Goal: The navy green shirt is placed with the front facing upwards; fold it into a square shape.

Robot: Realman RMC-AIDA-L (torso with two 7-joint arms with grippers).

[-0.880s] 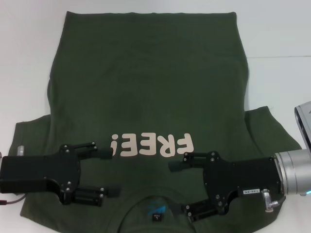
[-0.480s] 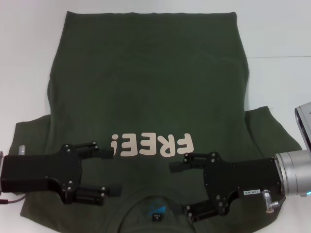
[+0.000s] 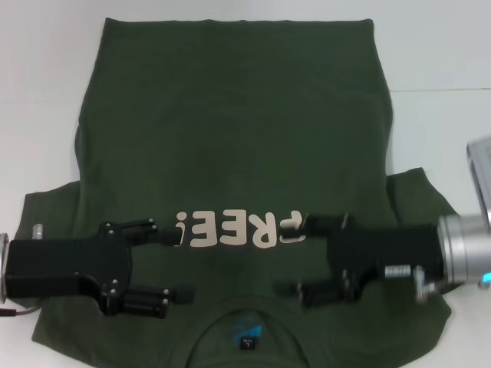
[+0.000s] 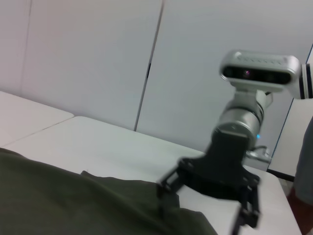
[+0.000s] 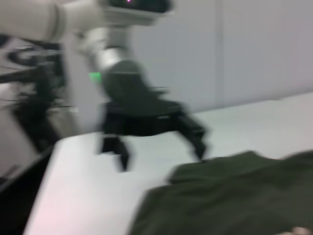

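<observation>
- Head view shows the whole navy green shirt [image 3: 230, 153] lying flat on the white table [image 3: 437, 46], front up, collar nearest the robot at 6 o'clock and hem far off at 12 o'clock.
- Only this view shows the pale "FREE!" print [image 3: 239, 228], the blue mark and the small tag [image 3: 246, 342] inside the collar.
- The left gripper [image 3: 175, 259] hangs over the chest at about 8 o'clock, fingers spread apart, holding nothing.
- The right gripper [image 3: 295, 255] is at about 4 o'clock, fingers apart too, one tip over the letter F.
- Since a moment ago the right gripper has slid up onto the print; the left one moved a little toward the middle.
- Left wrist view shows the right gripper [image 4: 208, 205] from the side, black and boxy on a shiny silver arm, over soft cloth [image 4: 73, 200].
- Right wrist view shows the left gripper [image 5: 159, 147] low over the table near the shirt's edge [image 5: 234, 196].
</observation>
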